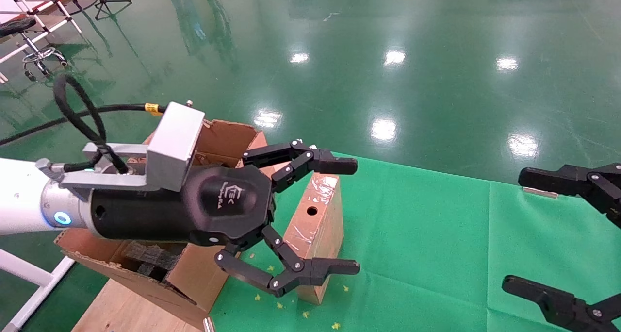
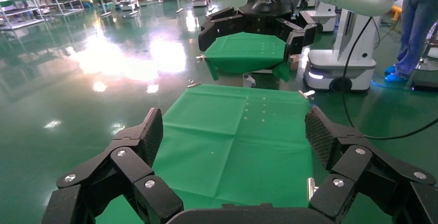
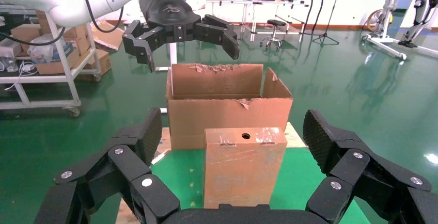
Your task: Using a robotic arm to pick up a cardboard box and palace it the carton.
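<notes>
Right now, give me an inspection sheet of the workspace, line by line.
Surface: green cloth over a table; wooden board at its left end.
Job's things: slim box standing upright on the cloth, beside the carton; black foam inside the carton.
Clutter: small yellow bits on the cloth near the box.
Grippers: left gripper open, above the box, holding nothing; right gripper open, at the cloth's right side.
Cables: black cable looped on the left wrist.
Surroundings: glossy green floor; stands and a stool far left.
</notes>
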Controlling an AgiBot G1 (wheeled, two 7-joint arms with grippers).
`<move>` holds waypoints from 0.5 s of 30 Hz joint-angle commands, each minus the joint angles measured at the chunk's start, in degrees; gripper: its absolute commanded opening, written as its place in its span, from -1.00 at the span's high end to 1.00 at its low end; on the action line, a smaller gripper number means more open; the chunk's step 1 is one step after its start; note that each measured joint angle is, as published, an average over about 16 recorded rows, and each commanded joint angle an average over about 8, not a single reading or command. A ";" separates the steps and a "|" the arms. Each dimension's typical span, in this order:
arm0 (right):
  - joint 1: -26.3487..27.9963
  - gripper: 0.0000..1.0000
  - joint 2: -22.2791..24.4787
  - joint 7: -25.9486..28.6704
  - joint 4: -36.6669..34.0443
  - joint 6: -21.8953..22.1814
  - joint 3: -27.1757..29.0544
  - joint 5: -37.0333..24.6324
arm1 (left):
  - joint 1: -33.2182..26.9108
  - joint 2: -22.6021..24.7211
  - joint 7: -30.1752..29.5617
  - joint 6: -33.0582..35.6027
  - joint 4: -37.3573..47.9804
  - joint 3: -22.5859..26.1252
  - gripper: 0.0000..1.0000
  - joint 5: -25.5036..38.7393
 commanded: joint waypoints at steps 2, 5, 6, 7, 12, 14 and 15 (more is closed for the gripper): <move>0.00 -1.00 0.00 0.00 0.00 0.00 0.00 0.00 | 0.00 0.00 0.00 0.00 0.00 0.00 -1.00 0.00; 0.00 -1.00 0.00 0.00 0.00 0.00 0.00 0.00 | 0.00 0.00 0.00 0.00 0.00 0.00 -1.00 0.00; 0.00 -1.00 0.00 0.00 0.00 0.00 0.00 0.00 | 0.00 0.00 0.00 0.00 0.00 0.00 -1.00 0.00; 0.00 -1.00 0.00 0.00 0.00 0.00 0.00 0.00 | 0.00 0.00 0.00 0.00 0.00 0.00 -1.00 0.00; 0.00 -1.00 0.00 0.00 0.00 0.00 0.00 0.00 | 0.01 0.01 0.01 0.01 -0.02 -0.01 -1.00 -0.03; 0.00 -0.81 0.00 0.00 0.00 0.00 0.00 0.00 | 0.01 -0.03 0.03 0.02 -0.05 0.02 -1.00 0.08; 0.00 -0.60 0.00 0.00 0.00 0.00 0.00 0.00 | -0.03 -0.08 0.03 0.03 -0.09 0.08 -1.00 0.25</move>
